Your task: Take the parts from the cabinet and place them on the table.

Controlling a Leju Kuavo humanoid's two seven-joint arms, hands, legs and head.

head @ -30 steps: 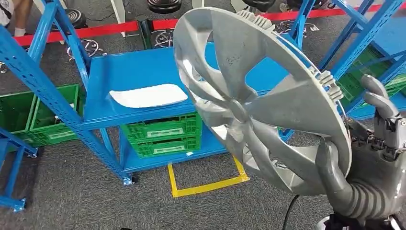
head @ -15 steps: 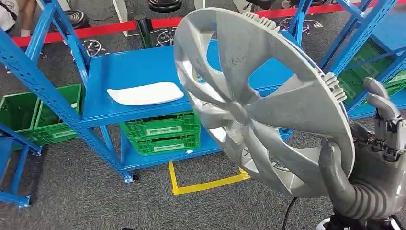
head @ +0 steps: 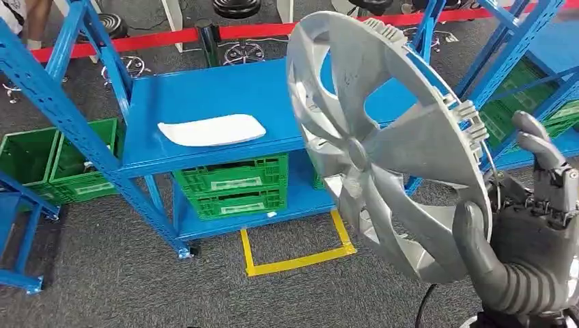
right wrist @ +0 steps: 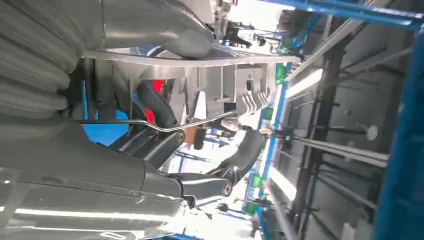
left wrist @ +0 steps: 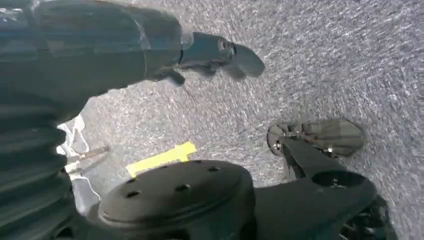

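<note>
A big silver wheel cover [head: 382, 143] stands tilted on edge in front of me in the head view, hiding part of the blue rack. My right hand [head: 526, 232] grips its lower right rim, thumb [head: 478, 239] on the spoked face and fingers [head: 543, 154] up behind the rim. The right wrist view shows the cover's clipped rim [right wrist: 230, 85] pinched between thumb and dark fingers [right wrist: 240, 155]. A flat white part [head: 212, 130] lies on the blue cabinet shelf [head: 205, 89]. My left hand [left wrist: 215, 52] hangs over grey carpet, fingers loosely apart, holding nothing.
Green crates [head: 232, 184] sit on the lower shelf, and more [head: 54, 160] stand at the left and at the right [head: 526, 89]. A yellow tape square [head: 293, 263] marks the carpet before the rack. A red barrier belt, stools [head: 235, 7] and a person's legs [head: 31, 20] lie beyond.
The wheel cover has swung to the right in my right hand and turned more edge-on, uncovering more of the shelf. The whole view has shifted slightly.
</note>
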